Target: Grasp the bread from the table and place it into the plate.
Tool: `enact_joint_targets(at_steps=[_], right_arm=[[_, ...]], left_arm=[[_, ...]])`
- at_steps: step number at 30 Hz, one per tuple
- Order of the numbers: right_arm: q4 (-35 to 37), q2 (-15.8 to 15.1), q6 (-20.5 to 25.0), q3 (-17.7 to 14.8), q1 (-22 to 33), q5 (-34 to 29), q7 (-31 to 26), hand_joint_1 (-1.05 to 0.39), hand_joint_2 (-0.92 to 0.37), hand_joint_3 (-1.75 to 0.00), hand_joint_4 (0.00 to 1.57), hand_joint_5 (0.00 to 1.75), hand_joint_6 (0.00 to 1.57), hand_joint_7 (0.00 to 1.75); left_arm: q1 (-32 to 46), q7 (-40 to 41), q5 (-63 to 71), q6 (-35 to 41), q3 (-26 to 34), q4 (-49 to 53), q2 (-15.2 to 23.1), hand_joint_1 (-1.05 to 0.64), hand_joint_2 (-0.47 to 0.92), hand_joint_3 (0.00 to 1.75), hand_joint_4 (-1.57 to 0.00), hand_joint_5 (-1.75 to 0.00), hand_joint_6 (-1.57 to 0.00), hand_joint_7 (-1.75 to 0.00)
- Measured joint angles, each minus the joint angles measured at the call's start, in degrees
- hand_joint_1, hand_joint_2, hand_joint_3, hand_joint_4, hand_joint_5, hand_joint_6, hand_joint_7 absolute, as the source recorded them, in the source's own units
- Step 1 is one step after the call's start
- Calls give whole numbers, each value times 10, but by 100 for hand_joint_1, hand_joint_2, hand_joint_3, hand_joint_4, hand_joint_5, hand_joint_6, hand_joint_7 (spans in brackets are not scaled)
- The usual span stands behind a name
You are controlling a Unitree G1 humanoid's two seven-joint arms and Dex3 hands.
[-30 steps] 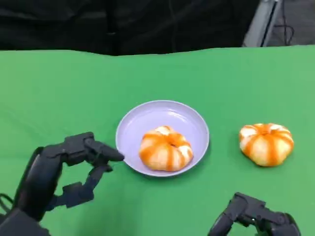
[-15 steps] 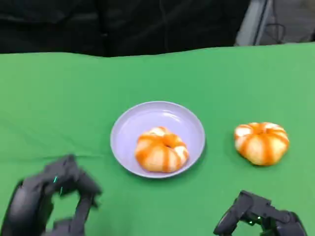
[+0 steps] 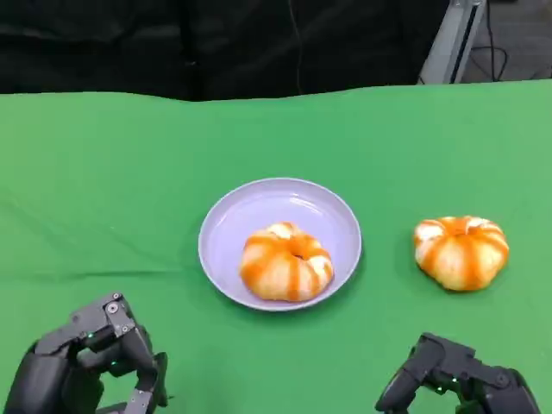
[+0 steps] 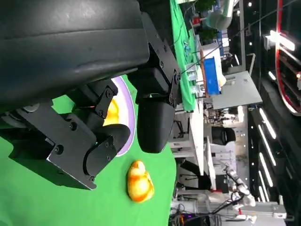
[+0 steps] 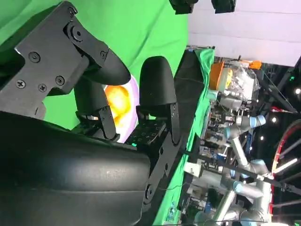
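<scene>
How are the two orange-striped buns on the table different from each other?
The bread in the plate lies inside the lilac plate, toward its near rim; the bread on the table sits straight on the green cloth, apart from the plate. The first is near the middle of the table, the second off toward the robot's right. Both are round and pale with orange stripes, look about the same size, and neither is touched by a hand.

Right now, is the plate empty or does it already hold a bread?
It holds one. A bread lies inside the plate, against its near rim; a second bread sits on the green cloth beside it.
</scene>
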Motion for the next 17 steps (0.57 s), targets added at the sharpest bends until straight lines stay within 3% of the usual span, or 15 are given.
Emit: enact_joint_targets(at_steps=[17], right_arm=[[0,0,-1,-4,2,-3,1,-5,-30,-137,75,157,81,131]], left_arm=[[-2,-9,8,-8,7,11,-9,6,48,128,-87,-175,-73,-168]])
